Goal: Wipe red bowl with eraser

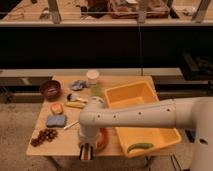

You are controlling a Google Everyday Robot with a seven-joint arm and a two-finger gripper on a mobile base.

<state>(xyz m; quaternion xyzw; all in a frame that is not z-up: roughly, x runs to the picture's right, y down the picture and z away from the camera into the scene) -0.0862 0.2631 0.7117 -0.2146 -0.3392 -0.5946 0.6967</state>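
The red bowl (102,140) is a shallow orange-red bowl near the table's front edge. My arm covers most of it, and only its right part shows. My gripper (87,151) points down at the bowl's front left, right at the table's front edge. I cannot tell whether it holds anything. I see no eraser that I can name with certainty. A blue rectangular pad (56,120) lies on the table to the left of the bowl.
On the wooden table (65,79): a large yellow bin (142,117) at right holding a green item (140,147), a dark maroon bowl (50,89) at back left, a white cup (92,76), a crumpled cloth (78,85), a brush (75,98), grapes (44,136).
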